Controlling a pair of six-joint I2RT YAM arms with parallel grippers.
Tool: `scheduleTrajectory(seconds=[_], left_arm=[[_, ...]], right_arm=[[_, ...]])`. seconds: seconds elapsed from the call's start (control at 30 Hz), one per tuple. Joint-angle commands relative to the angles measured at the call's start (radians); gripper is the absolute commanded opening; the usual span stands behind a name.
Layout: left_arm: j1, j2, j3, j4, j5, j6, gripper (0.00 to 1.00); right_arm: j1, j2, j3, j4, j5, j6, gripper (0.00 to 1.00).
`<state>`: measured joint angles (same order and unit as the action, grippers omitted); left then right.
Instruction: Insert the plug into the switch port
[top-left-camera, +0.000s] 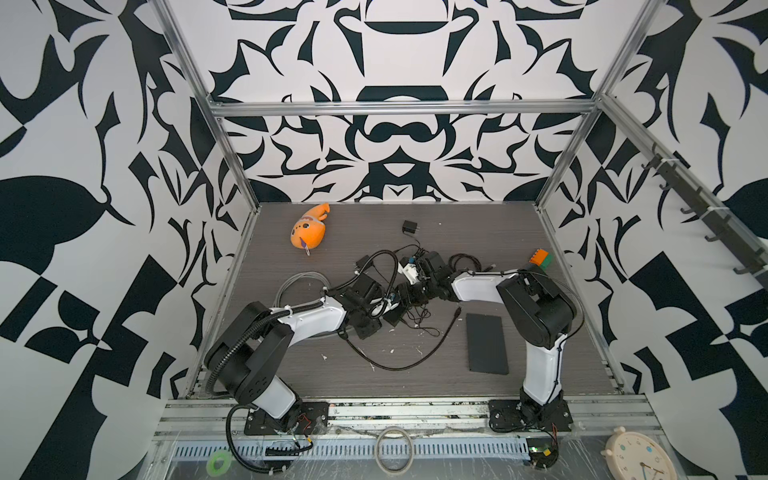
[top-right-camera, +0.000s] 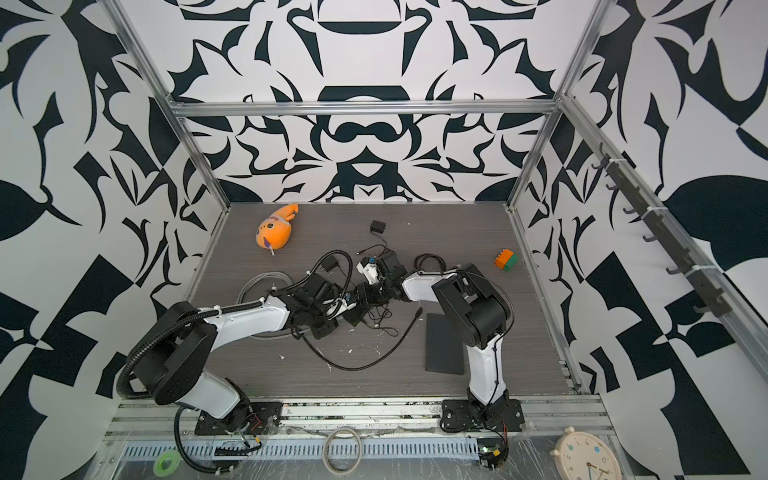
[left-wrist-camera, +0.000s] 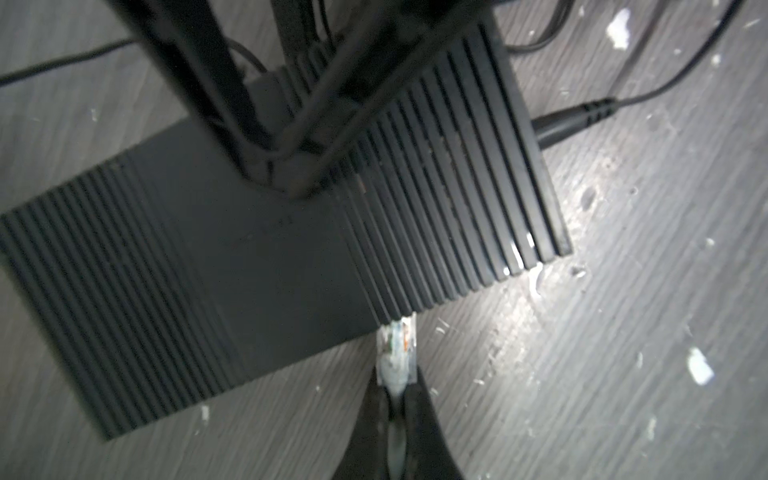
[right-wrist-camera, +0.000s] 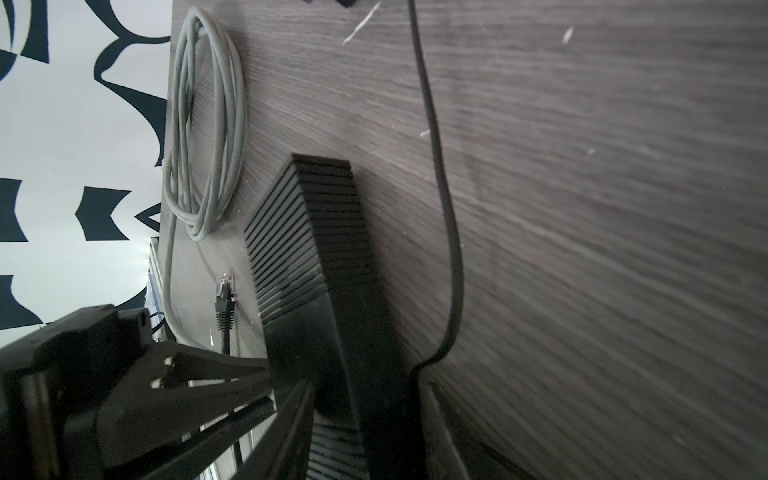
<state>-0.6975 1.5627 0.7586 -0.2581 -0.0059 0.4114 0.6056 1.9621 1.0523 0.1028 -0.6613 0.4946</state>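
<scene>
The left jaws (left-wrist-camera: 395, 392) are clenched on the rear of a clear Ethernet plug (left-wrist-camera: 397, 349), which sticks out past their tips in line with the fingers. Its nose touches the near long edge of the black ribbed network switch (left-wrist-camera: 232, 266), where the smooth middle band gives way to ribs. The port openings face away from the wrist camera, so I cannot tell whether the nose has found a port or only butts the casing.

The coming move turns on the plug's long axis, which looks skewed rather than square to that edge. In my judgement it needs a small turn before any push. The left arm is the one to drive it, since it carries the plug.

The right jaws (left-wrist-camera: 280, 183) reach in from the far side, part-closed across the switch's smooth band. They are not yet gripping it or bracing it flat on the desk (left-wrist-camera: 623, 332).

A power lead's barrel connector (left-wrist-camera: 573, 118) meets the switch's short end. The right wrist view shows a second, black-booted plug (right-wrist-camera: 224, 291) lying loose beside the switch, with a coiled grey cable (right-wrist-camera: 208, 124) beyond.
</scene>
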Motion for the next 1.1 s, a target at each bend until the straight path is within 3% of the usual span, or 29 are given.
scheduleTrajectory(seconds=[0.0,0.73,1.07], left_arm=[[0.012,0.035,-0.004,0.014,-0.031,-0.03,0.0],[0.061,0.013,-0.026,0.094,-0.007,0.038,0.0],[0.072,-0.092,-0.095,0.188,0.015,0.056,0.0]], right_arm=[[0.025,-0.005,-0.042,-0.112,-0.01,0.01,0.48],[0.037,0.044,0.002,-0.103,-0.046,0.012,0.47],[0.035,0.067,0.005,-0.056,-0.121,0.026,0.48]])
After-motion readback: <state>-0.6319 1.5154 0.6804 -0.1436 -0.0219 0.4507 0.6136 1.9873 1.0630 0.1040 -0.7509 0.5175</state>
